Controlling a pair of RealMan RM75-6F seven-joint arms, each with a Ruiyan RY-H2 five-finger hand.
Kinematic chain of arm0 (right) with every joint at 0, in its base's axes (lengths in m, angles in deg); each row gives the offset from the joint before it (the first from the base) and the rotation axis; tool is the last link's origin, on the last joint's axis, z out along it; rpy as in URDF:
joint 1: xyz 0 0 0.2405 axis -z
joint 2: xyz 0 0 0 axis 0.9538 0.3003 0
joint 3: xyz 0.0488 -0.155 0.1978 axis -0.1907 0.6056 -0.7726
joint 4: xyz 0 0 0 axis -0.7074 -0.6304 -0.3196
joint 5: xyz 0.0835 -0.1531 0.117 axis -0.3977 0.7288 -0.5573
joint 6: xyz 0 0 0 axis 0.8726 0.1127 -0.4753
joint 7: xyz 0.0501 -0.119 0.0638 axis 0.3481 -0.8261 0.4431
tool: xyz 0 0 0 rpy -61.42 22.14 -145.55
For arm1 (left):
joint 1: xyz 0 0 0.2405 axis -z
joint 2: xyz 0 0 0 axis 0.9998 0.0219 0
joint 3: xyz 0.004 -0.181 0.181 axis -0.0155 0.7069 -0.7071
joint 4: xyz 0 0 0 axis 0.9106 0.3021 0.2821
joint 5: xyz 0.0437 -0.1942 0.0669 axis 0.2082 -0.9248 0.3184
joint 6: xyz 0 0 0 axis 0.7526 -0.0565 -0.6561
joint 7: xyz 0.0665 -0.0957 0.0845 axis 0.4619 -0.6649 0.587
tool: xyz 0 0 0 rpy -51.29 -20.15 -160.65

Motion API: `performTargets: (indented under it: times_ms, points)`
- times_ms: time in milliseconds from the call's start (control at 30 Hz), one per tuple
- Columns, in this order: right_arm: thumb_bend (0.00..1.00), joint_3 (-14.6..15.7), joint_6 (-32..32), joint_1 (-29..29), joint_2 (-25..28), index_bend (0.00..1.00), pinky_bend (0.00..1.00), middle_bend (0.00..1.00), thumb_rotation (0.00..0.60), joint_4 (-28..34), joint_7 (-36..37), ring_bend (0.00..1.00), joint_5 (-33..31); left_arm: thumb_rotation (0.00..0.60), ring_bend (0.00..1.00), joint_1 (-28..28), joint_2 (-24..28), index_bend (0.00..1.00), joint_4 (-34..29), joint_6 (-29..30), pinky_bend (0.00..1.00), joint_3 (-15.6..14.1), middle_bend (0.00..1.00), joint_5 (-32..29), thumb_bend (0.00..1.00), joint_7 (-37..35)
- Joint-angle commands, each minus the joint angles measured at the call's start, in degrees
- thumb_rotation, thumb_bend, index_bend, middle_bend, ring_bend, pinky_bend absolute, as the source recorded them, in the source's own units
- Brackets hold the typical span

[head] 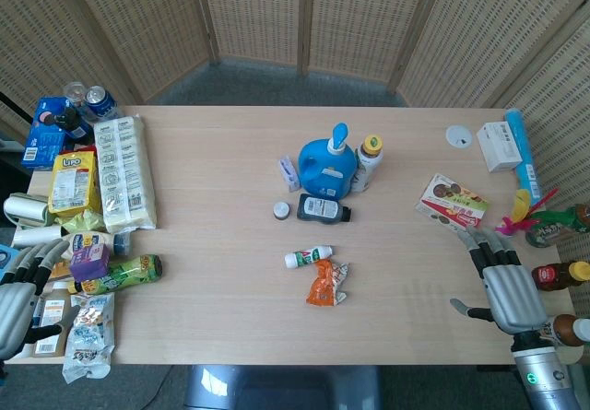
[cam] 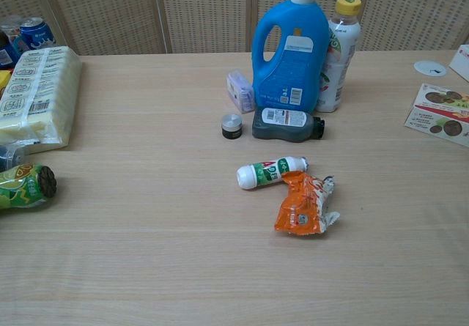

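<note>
Woven screens close off the far side of a pale wooden surface (head: 212, 207). At its left edge the left robot hand (head: 18, 299) rests with fingers spread, holding nothing, just beside a purple packet (head: 89, 263) and a green bottle (head: 129, 270) lying on its side. At the right edge the right robot hand (head: 507, 290) is likewise spread and empty, near a snack box (head: 452, 203); I judge a slow, level approach would avoid knocking the bottles beside it.

You see a blue plastic detergent jug (cam: 292, 55) mid-tabletop, a yellow-capped drink bottle (cam: 338, 56) touching it, a dark flat bottle (cam: 286, 124) lying in front, a small round grey-lidded jar (cam: 231, 126) beside.
</note>
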Motion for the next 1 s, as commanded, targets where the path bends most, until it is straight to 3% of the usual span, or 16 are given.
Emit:
performTargets:
  times_ms: [33, 600, 733, 1000]
  points:
    - [0.10, -0.2, -0.4, -0.2, -0.2, 0.00, 0.00, 0.00, 0.588, 0.2, -0.2, 0.00, -0.3, 0.600, 0.00, 0.2, 0.1, 0.00, 0.1, -0.4, 0.00, 0.1, 0.00, -0.3, 0.33, -0.2]
    - [0.10, 0.6, 2.1, 2.6, -0.6, 0.00, 0.00, 0.00, 0.589, -0.9, 2.7, 0.00, -1.0, 0.600, 0.00, 6.0, 0.1, 0.00, -1.1, -7.4, 0.00, 3.5, 0.00, -4.1, 0.33, 2.8]
    - [0.10, 0.6, 1.8, 2.8, -0.9, 0.00, 0.00, 0.00, 0.588, -1.2, 2.9, 0.00, -1.4, 0.600, 0.00, 9.0, -2.7, 0.00, -0.4, -11.1, 0.00, 4.9, 0.00, -6.7, 0.33, 4.8]
    - [0.10, 1.1, 2.9, 4.1, -0.5, 0.00, 0.00, 0.00, 0.589, -1.1, 3.1, 0.00, -1.1, 0.600, 0.00, 20.5, -12.4, 0.00, 2.9, -24.5, 0.00, 10.0, 0.00, -15.5, 0.33, 8.9]
